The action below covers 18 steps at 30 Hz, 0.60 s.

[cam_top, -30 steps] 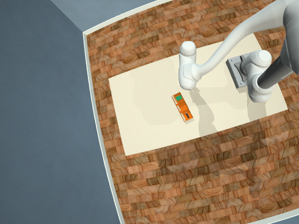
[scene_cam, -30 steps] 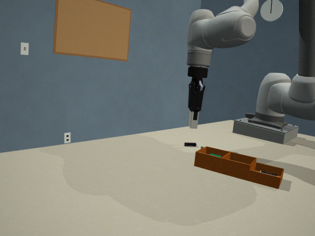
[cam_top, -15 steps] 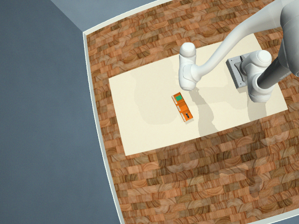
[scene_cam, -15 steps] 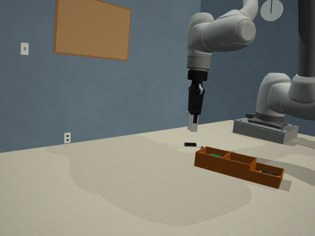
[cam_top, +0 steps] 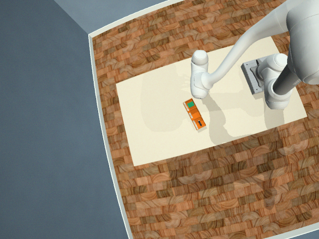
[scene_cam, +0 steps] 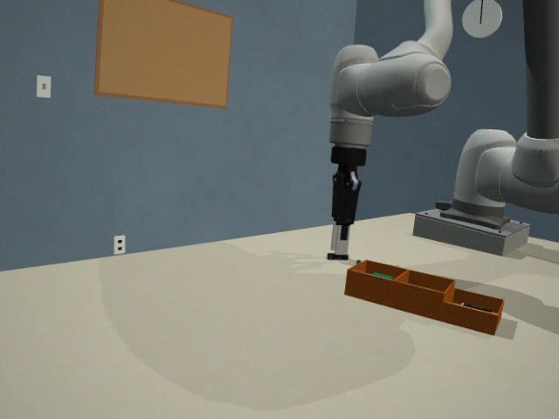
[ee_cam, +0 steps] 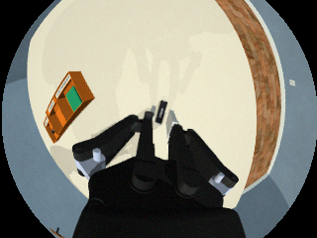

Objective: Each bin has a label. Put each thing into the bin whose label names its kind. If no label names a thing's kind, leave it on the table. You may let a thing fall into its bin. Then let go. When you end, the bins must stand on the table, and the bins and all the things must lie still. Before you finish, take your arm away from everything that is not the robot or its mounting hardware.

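Grip (scene_cam: 340,243) (ee_cam: 161,120) slightly spread, nothing pinched; blk thing (scene_cam: 334,256) (ee_cam: 160,112) on tbl at tips.
Wrist view: orange bins (cam_top: 195,113) (scene_cam: 417,299) (ee_cam: 86,86) approx 10 o'clock; white labels (cam_top: 190,115) (ee_cam: 62,85) too small to read.

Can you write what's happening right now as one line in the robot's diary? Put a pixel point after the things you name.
hand (scene_cam: 340,252) (ee_cam: 160,114): open, low at small black thing (scene_cam: 337,256) (ee_cam: 160,112) | black thing: on table (cam_top: 159,144) (scene_cam: 225,338) (ee_cam: 218,64) | orange bins (cam_top: 195,113) (scene_cam: 417,298) (ee_cam: 57,118): green thing (cam_top: 190,104) (scene_cam: 383,276) (ee_cam: 74,99) one end, dark thing (cam_top: 200,123) (scene_cam: 476,307) (ee_cam: 52,131) other end, middle empty
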{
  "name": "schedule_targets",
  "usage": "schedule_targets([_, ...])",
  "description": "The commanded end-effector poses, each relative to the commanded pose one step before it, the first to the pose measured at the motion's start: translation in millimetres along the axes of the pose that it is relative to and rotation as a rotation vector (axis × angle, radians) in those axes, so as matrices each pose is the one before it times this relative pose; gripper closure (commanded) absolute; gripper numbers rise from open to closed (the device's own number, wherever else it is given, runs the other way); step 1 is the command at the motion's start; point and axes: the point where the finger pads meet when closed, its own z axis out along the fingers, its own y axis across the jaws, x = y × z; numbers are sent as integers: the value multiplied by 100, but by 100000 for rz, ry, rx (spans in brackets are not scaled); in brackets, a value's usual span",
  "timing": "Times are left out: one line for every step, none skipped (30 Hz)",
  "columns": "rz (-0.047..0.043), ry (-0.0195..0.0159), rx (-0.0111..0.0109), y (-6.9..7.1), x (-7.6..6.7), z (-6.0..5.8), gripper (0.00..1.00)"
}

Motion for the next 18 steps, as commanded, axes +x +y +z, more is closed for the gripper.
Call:
schedule_targets([-5, 8, 37, -20, 24, 282, 83])
schedule_targets([0, 0, 0, 0, -1, 133, 83])
schedule_targets([0, 0, 0, 0, 0, 0, 83])
schedule_targets([0, 0, 0, 0, 0, 0, 83])
schedule_targets([0, 0, 0, 1, -2, 133, 83])
schedule_targets([0, 0, 0, 1, -2, 133, 83])
schedule_targets([0, 0, 0, 1, -2, 133, 83])
schedule_targets([0, 0, 0, 1, -2, 133, 83])
schedule_targets([0, 0, 0, 1, -2, 133, 83])
schedule_targets([0, 0, 0, 1, -2, 133, 83])
schedule_targets([0, 0, 0, 1, -1, 133, 83])
schedule_targets([0, 0, 0, 1, -1, 133, 83])
schedule_targets([0, 0, 0, 1, -1, 0, 83])
schedule_targets([0, 0, 0, 0, -1, 0, 83])
schedule_targets([0, 0, 0, 0, -1, 0, 83])
schedule_targets([0, 0, 0, 0, -1, 0, 83])
schedule_targets([0, 0, 0, 0, -1, 0, 83])
schedule_targets([0, 0, 0, 0, -1, 0, 83])
